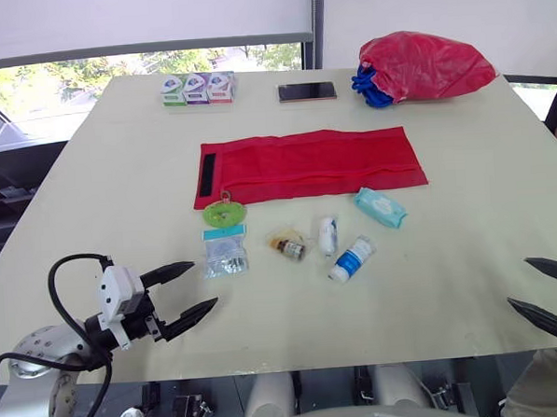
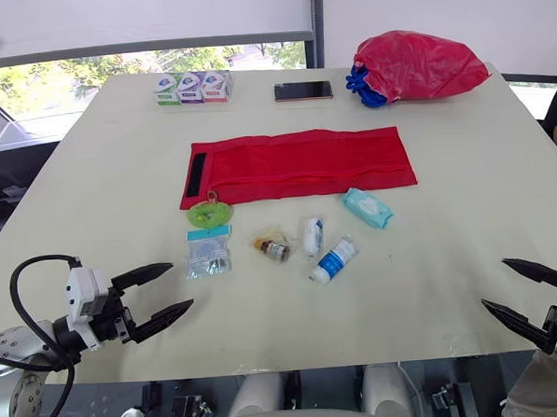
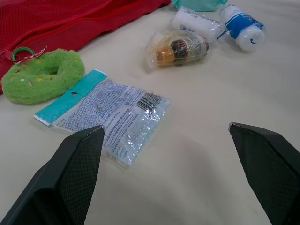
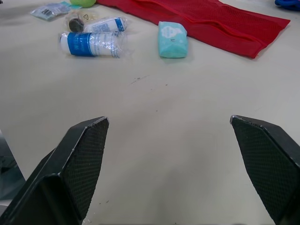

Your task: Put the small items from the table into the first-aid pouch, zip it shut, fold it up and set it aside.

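Table (image 1: 118, 179) plain cream. Pouch (image 1: 309, 165) red, mesh weave; strip (image 1: 209, 175) at one end black. Ring (image 1: 224, 212) bright green, flecked yellow and red. Packet (image 1: 225, 251) clear, teal header, black barcode. Small bottle (image 1: 289, 246) brown, yellow cap. Roll (image 1: 327, 234) white. Tube (image 1: 351, 259) white, blue label. Wipes pack (image 1: 380, 207) teal. Bag (image 1: 425, 65) red; bundle (image 1: 370, 87) beside it blue. Boxes (image 1: 196, 88): green, purple, red. Phone (image 1: 307, 91) dark, coppery edge. Left gripper (image 1: 204, 284), right gripper (image 1: 518, 282): black, crosshatched pads.

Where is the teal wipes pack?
The pack lies right of centre in the head views, nearer the robot than the pouch, by its right end, beyond the white bottle.
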